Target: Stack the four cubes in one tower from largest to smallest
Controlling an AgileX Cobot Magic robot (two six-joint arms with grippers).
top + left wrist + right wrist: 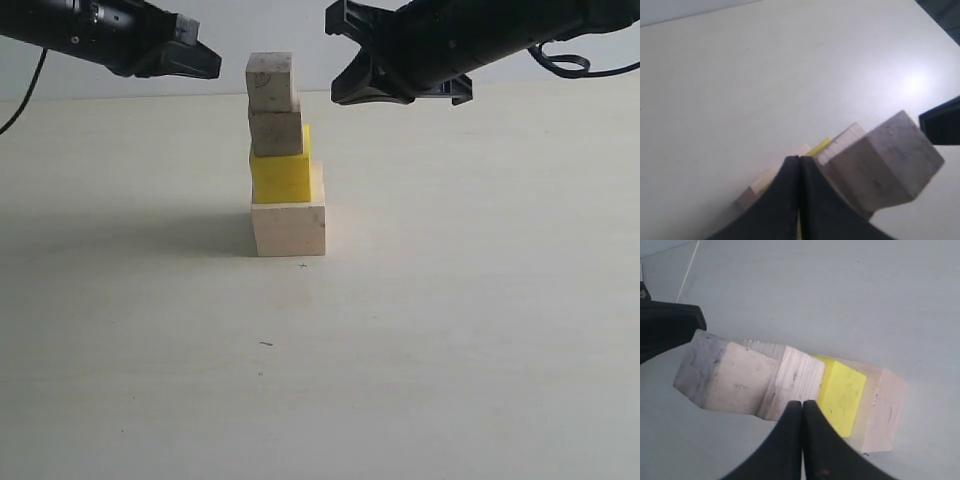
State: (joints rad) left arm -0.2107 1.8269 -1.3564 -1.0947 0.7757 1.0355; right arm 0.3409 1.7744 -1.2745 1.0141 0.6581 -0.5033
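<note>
Exterior view: tower [287, 160] of four cubes stands on the table [450, 330], largest at bottom, smallest on top. Both clenched and empty, left gripper [799, 165] and right gripper [803, 407] hover beside its top. Stacking looks done.

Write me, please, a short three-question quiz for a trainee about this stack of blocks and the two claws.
1. Multiple choice: what colour is the block resting directly on the bottom block? A) yellow B) red C) blue
2. True or false: the left claw is gripping the top block.
3. Short answer: how many blocks make up the tower?

Key
1. A: the yellow block sits on it.
2. False: the left claw is shut on nothing and hangs beside the top block.
3. Four.
</note>
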